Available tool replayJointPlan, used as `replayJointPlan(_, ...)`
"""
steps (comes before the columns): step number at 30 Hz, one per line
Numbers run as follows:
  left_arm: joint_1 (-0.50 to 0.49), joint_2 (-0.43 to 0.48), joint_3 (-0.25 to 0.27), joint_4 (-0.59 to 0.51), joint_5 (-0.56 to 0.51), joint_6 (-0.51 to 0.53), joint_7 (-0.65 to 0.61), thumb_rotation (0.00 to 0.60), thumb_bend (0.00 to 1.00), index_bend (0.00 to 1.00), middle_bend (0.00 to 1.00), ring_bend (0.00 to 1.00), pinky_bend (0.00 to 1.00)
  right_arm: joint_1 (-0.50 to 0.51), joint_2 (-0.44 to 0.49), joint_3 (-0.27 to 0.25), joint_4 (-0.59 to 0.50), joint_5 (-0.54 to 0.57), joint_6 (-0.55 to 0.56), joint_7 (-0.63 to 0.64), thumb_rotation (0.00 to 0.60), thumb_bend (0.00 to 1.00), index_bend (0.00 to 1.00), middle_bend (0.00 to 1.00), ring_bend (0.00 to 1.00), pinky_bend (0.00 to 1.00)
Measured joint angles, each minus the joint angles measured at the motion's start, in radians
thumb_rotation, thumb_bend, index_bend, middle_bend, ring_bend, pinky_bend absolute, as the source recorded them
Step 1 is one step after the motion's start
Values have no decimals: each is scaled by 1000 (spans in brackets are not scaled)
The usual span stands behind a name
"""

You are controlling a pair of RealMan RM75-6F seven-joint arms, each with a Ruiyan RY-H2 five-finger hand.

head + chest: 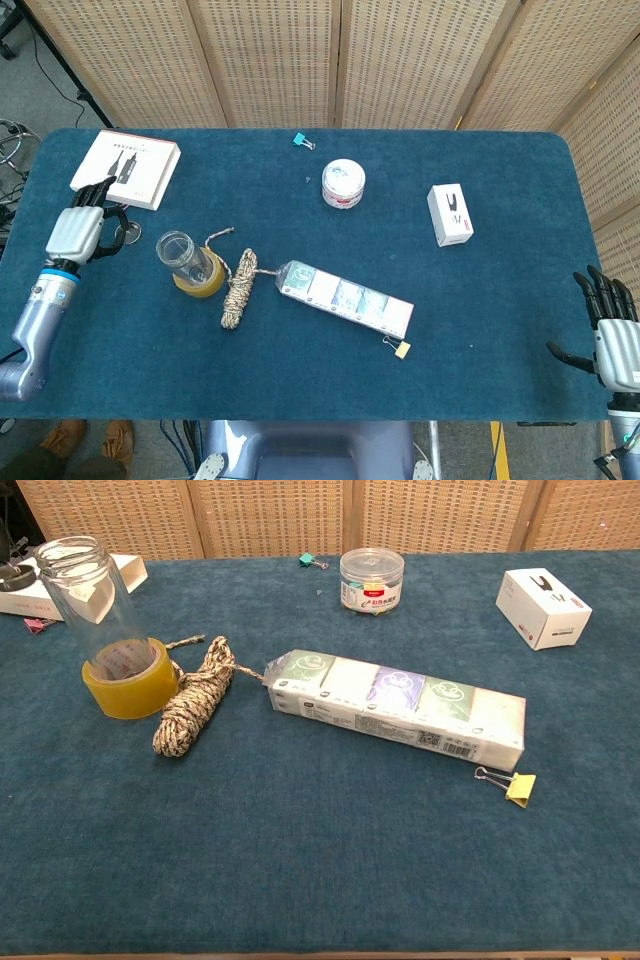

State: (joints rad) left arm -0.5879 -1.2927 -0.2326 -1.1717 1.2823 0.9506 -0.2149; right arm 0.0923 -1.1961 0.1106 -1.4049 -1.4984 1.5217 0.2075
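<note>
A clear glass jar [181,254] stands upright in the left middle of the head view, its base set inside the hole of a yellow tape roll [200,280]; the jar looks empty. Up in the centre of the frame a round lidded tub [343,184] sits on the blue desk [480,300], and the chest view shows coloured bits inside it, too small to name. At the far left of the head view the left hand [76,232] hovers above the desk with its fingers [95,192] curled round a small metal lid [125,236], which sits at the fingertips just right of the palm; the fingers clamp it. The lid is held in the air well left of the jar and just below the white flat box [126,168] in the upper left. The right hand [612,335] shows at the lower right edge, fingers spread and holding nothing, well apart from every object. Right of the tape roll lies a coiled rope [238,288], then a long tissue pack [345,297] running diagonally toward the lower right, with a yellow binder clip [399,348] at its end. A small white box [450,214] rests at the right, and a teal clip [302,141] near the top edge.
</note>
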Motion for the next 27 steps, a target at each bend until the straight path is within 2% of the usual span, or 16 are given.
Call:
replayJointPlan(5, 10, 110, -18, -140, 51, 55, -61, 600, 503, 639, 0, 0, 0, 1, 0, -1, -3, -2, 0, -5, 600, 0, 0, 0, 0, 0)
replayJointPlan(11, 12, 175, -31, -286, 145, 134, -154, 600, 503, 643, 0, 0, 0, 1, 0, -1, -3, 0, -1, -2, 600, 0, 0, 0, 0, 0)
replayJointPlan(14, 8, 182, -34, -325, 177, 174, -163, 600, 503, 647, 0, 0, 0, 1, -1, -1, 0, 2, -4, 2, 600, 0, 0, 0, 0, 0)
replayJointPlan(20, -7, 179, -23, -373, 169, 163, -121, 600, 503, 647, 0, 0, 0, 0, 2, 1, 1, 5, -3, 8, 600, 0, 0, 0, 0, 0)
replayJointPlan(27, -11, 158, 6, -359, 148, 140, -105, 600, 503, 647, 0, 0, 0, -2, 5, 4, 1, 8, 1, 12, 600, 0, 0, 0, 0, 0)
